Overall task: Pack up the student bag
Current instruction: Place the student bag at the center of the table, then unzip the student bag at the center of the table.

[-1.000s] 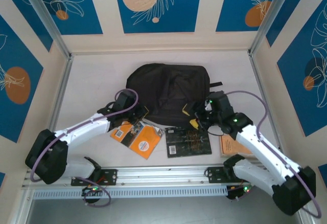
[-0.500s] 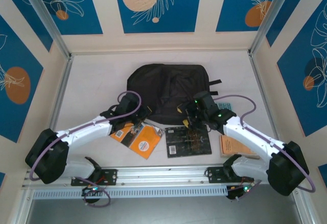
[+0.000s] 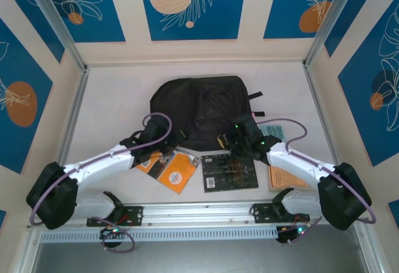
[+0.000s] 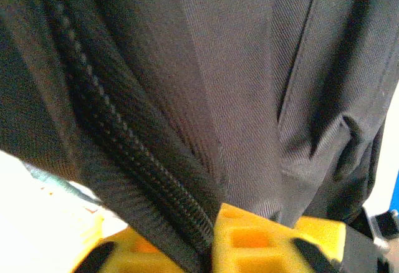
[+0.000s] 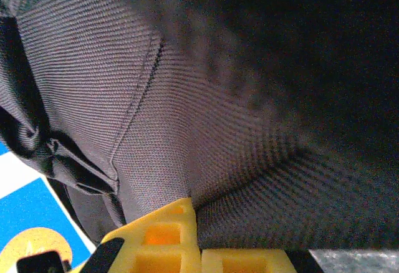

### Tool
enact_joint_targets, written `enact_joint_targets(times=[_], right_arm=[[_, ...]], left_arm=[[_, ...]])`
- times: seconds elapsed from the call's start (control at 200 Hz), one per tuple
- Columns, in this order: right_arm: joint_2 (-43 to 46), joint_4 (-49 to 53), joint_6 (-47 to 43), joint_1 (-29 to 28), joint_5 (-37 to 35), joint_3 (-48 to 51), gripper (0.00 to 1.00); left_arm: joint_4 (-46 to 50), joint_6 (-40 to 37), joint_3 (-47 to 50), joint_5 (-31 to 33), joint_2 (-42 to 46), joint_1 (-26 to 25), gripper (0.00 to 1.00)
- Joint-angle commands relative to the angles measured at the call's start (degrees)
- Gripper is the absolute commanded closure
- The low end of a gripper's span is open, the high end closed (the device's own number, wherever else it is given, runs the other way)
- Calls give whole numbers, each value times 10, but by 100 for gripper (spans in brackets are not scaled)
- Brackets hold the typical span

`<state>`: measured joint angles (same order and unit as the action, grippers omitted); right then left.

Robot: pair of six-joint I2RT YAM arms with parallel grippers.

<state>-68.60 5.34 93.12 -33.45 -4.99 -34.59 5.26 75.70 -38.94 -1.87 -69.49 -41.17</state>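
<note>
Along the near hem of the student bag (image 3: pixel 202 108), lying mid-table (image 3: pixel 112 98), the right end effector (image 3: pixel 230 141) is clamped on its fabric and should lift slowly, while the left end effector (image 3: pixel 168 149) straddles the zipper seam (image 4: pixel 118 148), its grip unclear.

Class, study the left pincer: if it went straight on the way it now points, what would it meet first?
The student bag. Its black fabric lies right against the left pincer, with the zipper running between the yellow fingers. What lies behind the cloth is hidden.
</note>
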Motion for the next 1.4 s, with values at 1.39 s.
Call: enact_joint_targets(times=[1.39], right_arm=[[24,-74,-168,-12,-34,128,98]], left_arm=[[197,-336,-85,-93,-118,-11,46]])
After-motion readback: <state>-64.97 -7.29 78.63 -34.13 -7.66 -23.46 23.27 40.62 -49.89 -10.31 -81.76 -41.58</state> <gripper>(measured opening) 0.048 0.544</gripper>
